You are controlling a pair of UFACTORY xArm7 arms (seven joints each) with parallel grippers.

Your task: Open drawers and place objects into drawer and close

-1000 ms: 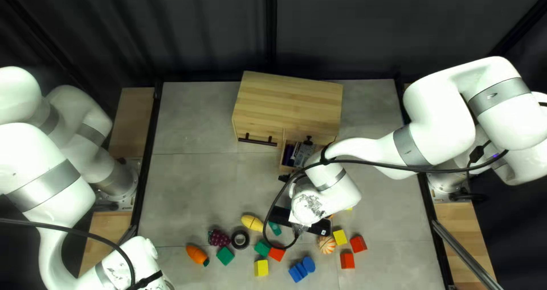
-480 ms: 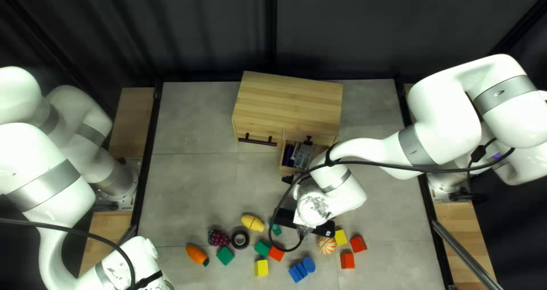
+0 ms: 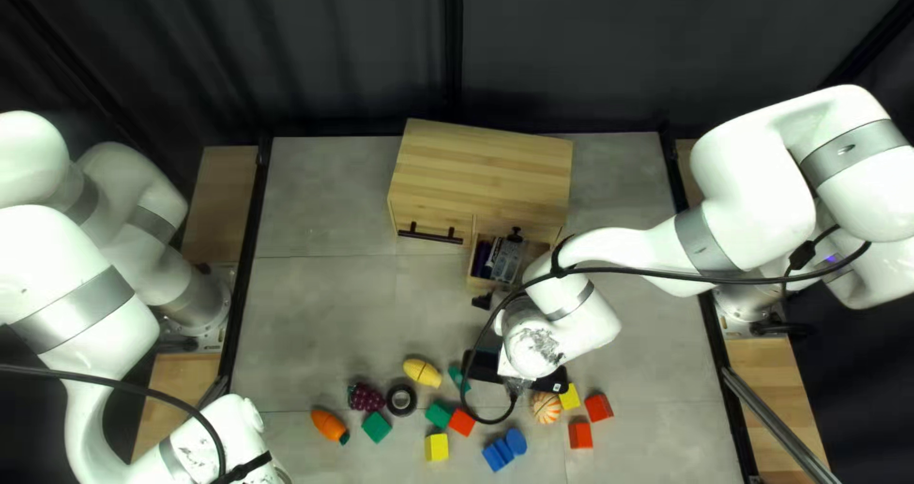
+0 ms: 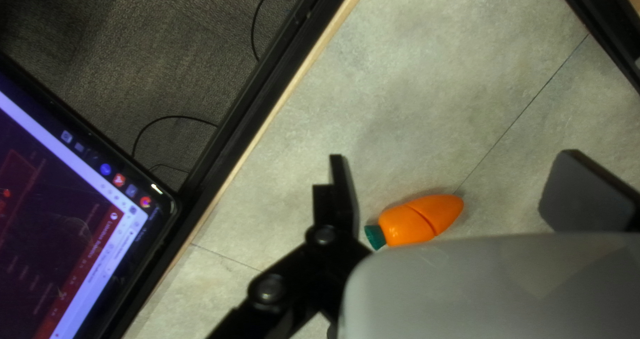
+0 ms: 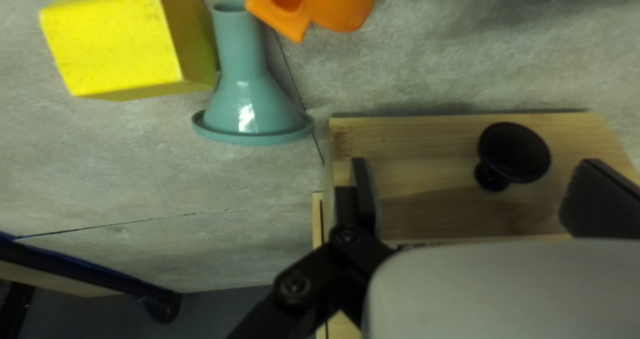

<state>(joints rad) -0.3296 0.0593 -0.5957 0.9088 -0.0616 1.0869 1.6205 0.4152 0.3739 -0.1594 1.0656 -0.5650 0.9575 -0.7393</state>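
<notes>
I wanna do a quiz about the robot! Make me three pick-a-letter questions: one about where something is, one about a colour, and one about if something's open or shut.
1. In the right wrist view, what shows between the fingers of the right hand?
A) a red block
B) a black knob
C) a bunch of grapes

2. What colour is the body of the toy carrot?
A) purple
B) blue
C) orange

3. How is the drawer with things in it?
A) pulled out
B) pushed all the way in
C) upside down

Answers:
1: B, the knob shows in the gap between the two black fingers.
2: C, its body is orange, with a dark green end.
3: A, it sticks out from the wooden cabinet, and you can see things inside.
</notes>
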